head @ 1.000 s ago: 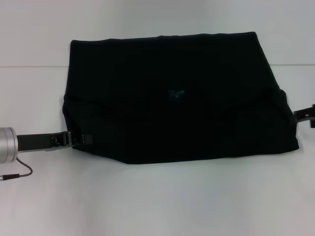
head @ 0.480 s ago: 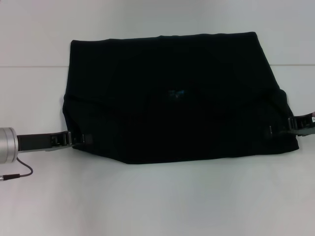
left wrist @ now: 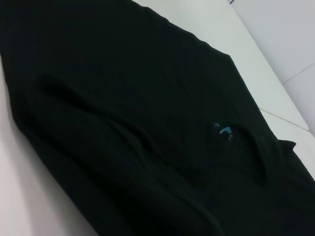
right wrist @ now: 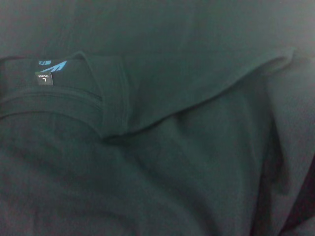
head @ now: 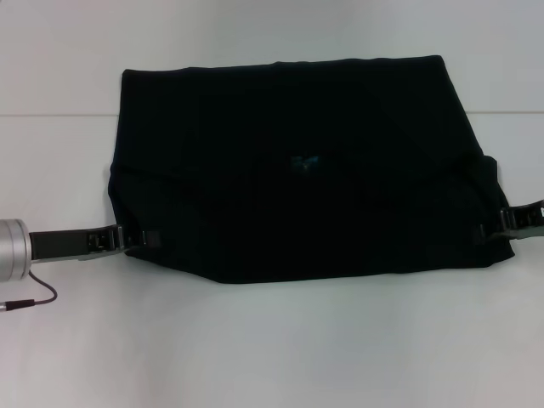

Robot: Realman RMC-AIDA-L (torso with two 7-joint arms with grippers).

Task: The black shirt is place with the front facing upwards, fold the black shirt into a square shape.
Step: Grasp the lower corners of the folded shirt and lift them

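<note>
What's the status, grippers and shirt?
Left gripper at the black shirt's left edge, right gripper at its right edge. Shirt partly folded, flat on the white table, blue neck label showing. Nothing in the way.

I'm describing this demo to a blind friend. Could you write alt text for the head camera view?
A black shirt, partly folded into a wide block, lies on a white table with its small blue neck label near the middle. The left gripper and right gripper meet its opposite side edges.
</note>
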